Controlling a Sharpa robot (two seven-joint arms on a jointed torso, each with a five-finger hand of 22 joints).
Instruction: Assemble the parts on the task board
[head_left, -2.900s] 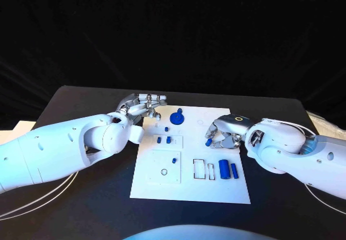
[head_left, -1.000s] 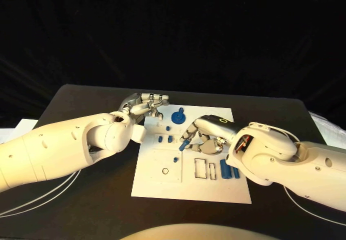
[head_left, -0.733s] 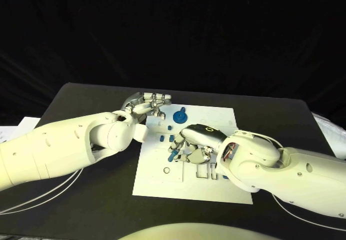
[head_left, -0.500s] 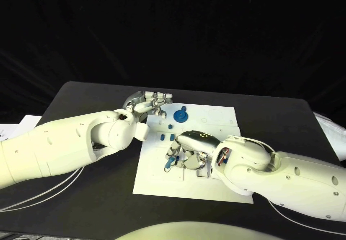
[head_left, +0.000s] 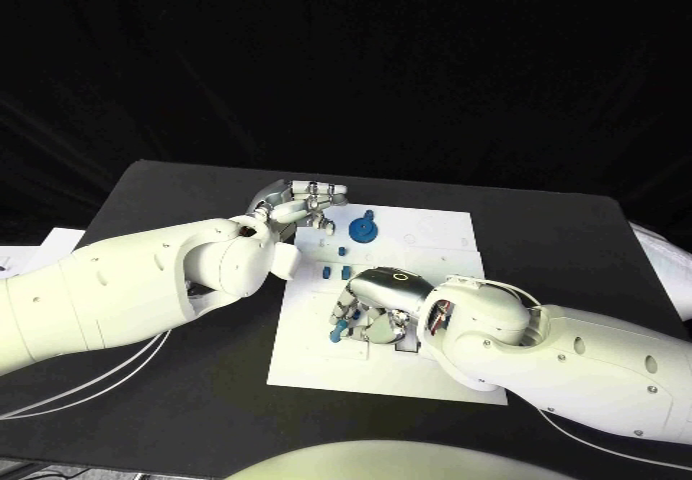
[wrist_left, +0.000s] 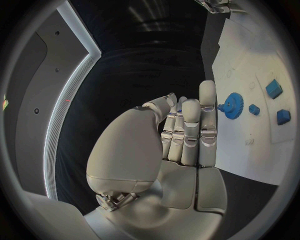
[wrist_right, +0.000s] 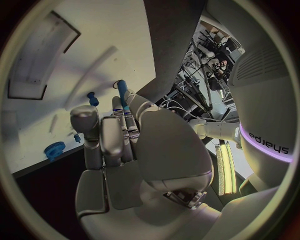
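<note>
Over board (head_left: 433, 370) left-centre: right robot hand (head_left: 372, 308) grasps blue peg (head_left: 340, 322), tip near hole. Insertion step; next needs upright alignment, gentle press. Left robot hand (head_left: 299, 203) part open, empty, at far corner.

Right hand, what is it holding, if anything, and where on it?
The right hand pinches a slim blue peg near one end, the other end pointing toward the task board.

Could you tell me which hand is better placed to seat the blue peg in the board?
The right hand, probably: it holds the blue peg low over the task board, while the left hand sits at the far edge, holding nothing visible.
</note>
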